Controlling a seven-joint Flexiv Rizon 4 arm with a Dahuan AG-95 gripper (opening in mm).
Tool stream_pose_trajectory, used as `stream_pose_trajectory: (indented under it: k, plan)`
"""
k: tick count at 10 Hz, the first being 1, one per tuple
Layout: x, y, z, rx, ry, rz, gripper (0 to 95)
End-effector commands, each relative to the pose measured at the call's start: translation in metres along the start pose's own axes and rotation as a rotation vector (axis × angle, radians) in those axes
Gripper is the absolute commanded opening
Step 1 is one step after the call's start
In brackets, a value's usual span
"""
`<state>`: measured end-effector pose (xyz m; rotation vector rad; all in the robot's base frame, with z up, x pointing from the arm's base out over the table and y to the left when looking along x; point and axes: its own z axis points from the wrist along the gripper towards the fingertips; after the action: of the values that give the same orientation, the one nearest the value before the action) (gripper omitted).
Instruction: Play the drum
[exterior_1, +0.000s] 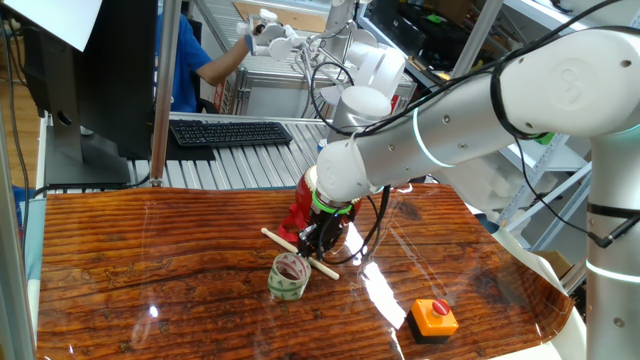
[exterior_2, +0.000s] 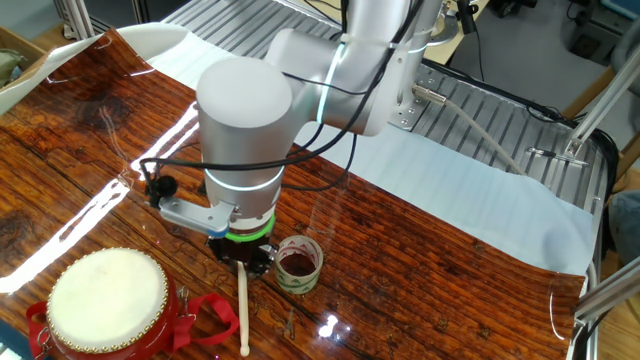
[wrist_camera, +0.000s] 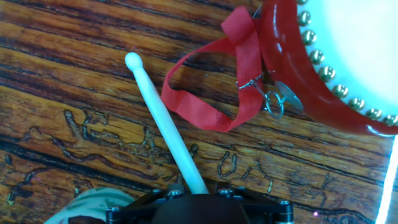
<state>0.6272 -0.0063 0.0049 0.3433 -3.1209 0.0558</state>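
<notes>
The red drum (exterior_2: 108, 300) with a cream-white skin stands at the near left in the other fixed view. In the hand view it fills the upper right corner (wrist_camera: 292, 68), and its red ribbon (wrist_camera: 214, 93) lies on the wood. In one fixed view only a red part (exterior_1: 298, 215) shows behind the arm. A pale wooden drumstick (wrist_camera: 163, 124) lies low over the table beside the drum. It also shows in the two fixed views (exterior_2: 242, 310) (exterior_1: 283, 243). My gripper (exterior_2: 245, 260) (exterior_1: 322, 243) (wrist_camera: 198, 194) is down at the table, open over the stick's handle end, and the stick's tip points away from it.
A green-rimmed tape roll (exterior_2: 298, 264) (exterior_1: 289, 277) stands right next to the gripper. An orange push button on a black base (exterior_1: 434, 318) sits near the table's front right corner. A keyboard (exterior_1: 228, 131) and a person are behind the table.
</notes>
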Motion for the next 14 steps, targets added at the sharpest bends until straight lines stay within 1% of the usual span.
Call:
stream_pose_trajectory:
  k: [1,2,4,6,7,8,9,10,12,14]
  plan:
    - [0.001,0.0,-0.001,-0.006,0.012,-0.003,0.0]
    - [0.001,0.0,-0.001,-0.011,0.022,0.003,0.0]
    - [0.001,0.0,-0.002,-0.018,0.03,0.017,0.0]
    - [0.001,-0.001,-0.003,-0.044,0.037,0.023,0.0]
    - [0.002,-0.002,-0.006,-0.056,0.055,0.027,0.0]
    - [0.006,-0.004,-0.013,-0.064,0.073,0.04,0.0]
    - [0.009,-0.005,-0.02,-0.07,0.081,0.047,0.0]
    - [0.013,-0.004,-0.029,-0.067,0.087,0.055,0.0]
    - [0.025,-0.002,-0.055,-0.065,0.097,0.075,0.0]
    - [0.039,-0.002,-0.077,-0.063,0.103,0.085,0.0]
